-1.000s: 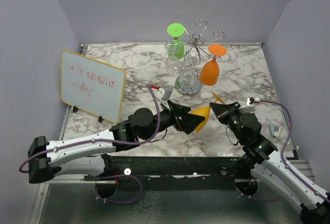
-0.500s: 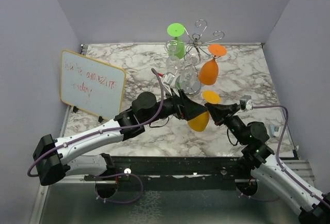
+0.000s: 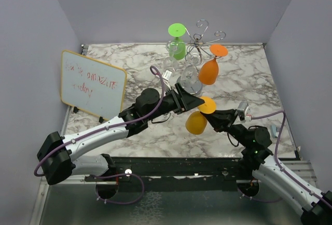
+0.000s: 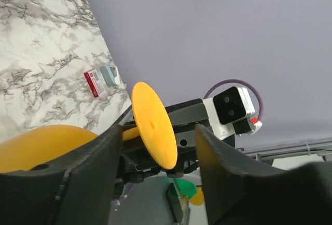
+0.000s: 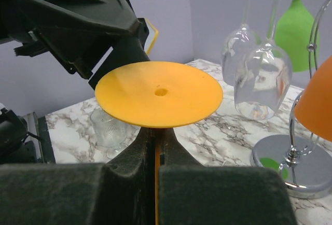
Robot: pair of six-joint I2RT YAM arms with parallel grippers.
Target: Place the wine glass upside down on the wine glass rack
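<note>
A yellow wine glass hangs upside down over the table, bowl (image 3: 196, 123) low and foot disc (image 3: 207, 104) on top. My right gripper (image 3: 216, 117) is shut on its thin stem just under the foot disc (image 5: 158, 93); the stem shows as a yellow line between the right gripper's (image 5: 155, 150) pressed fingers. My left gripper (image 3: 198, 102) reaches in from the left. Its fingers stand apart either side of the foot disc (image 4: 154, 126) without touching it, the bowl (image 4: 46, 144) beside the left gripper (image 4: 155, 150). The chrome wine glass rack (image 3: 195, 42) stands behind, its mirrored base (image 5: 290, 157) close.
Upside down on the rack hang a green glass (image 3: 177, 41), an orange glass (image 3: 210, 70) and clear glasses (image 5: 259, 85). A small clear glass (image 5: 109, 129) stands on the marble. A whiteboard (image 3: 92, 85) leans at the left. A small blue item (image 3: 275, 130) lies by the right edge.
The right gripper has turned the yellow glass from lying sideways to foot up, bowl down. The left gripper has moved to the foot disc and its fingers have narrowed.
</note>
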